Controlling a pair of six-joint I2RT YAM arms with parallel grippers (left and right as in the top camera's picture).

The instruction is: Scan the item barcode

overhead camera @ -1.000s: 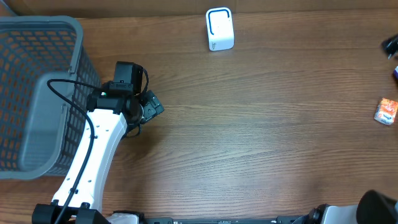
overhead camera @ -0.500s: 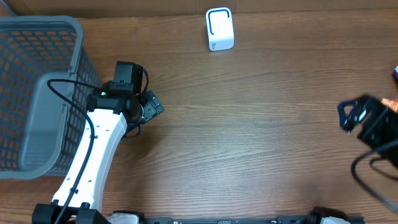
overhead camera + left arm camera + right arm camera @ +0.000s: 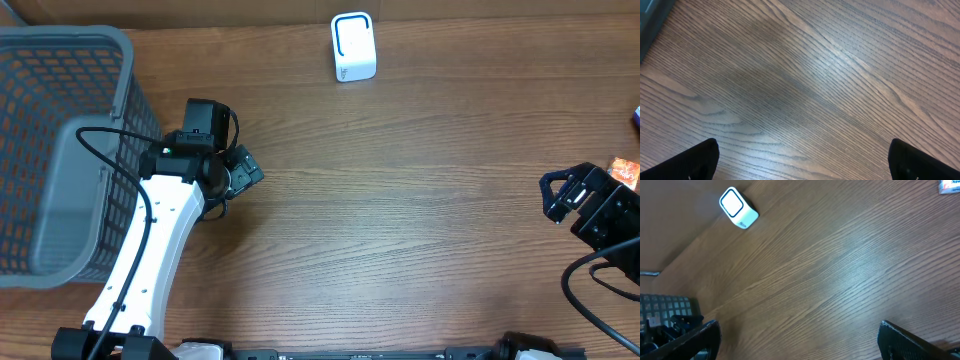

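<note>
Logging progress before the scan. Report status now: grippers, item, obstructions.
Left gripper open, empty, by the basket. Right gripper open, near the orange packet. Packet lies on table, ungrasped. Nothing between it and the scanner.

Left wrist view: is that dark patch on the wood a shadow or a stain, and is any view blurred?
Left wrist: soft-edged dark patch on the table, probably a shadow; a pale sheen of glare up and right of it. Right wrist: evenly lit, white scanner sharp, frame tilted. Overhead: even light, nothing blurred.
</note>
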